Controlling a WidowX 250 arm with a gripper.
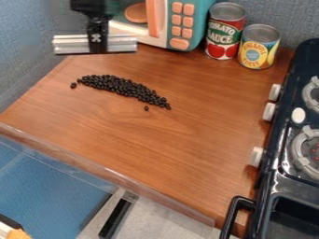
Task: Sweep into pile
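Cam view: I've got the gripper (96,46) up top L, in front of the toy microwave (195,23), w/ a silvery ridged bar (123,45) crosswise at its end. The hand is clamped on that bar. Crosswise makes sense, tho: a wide face should catch many beans per stroke.

The black beans (121,87) lie on the wood counter (187,144) in a long slanting band, bunched but no real pile. One stray bean (146,108) sits just below the band's R part; another bean (72,85) is at the L end. So I'd judge the job part done – next prob. lower the bar outside one end and push inward, strays incl. Too high and it'd skim over; too hard and they'd scatter, being small and prob. quick to roll.

Food cans (225,30) (259,46) stand back by the microwave, stove (289,154) along the R side – leaves me the middle to sweep in.
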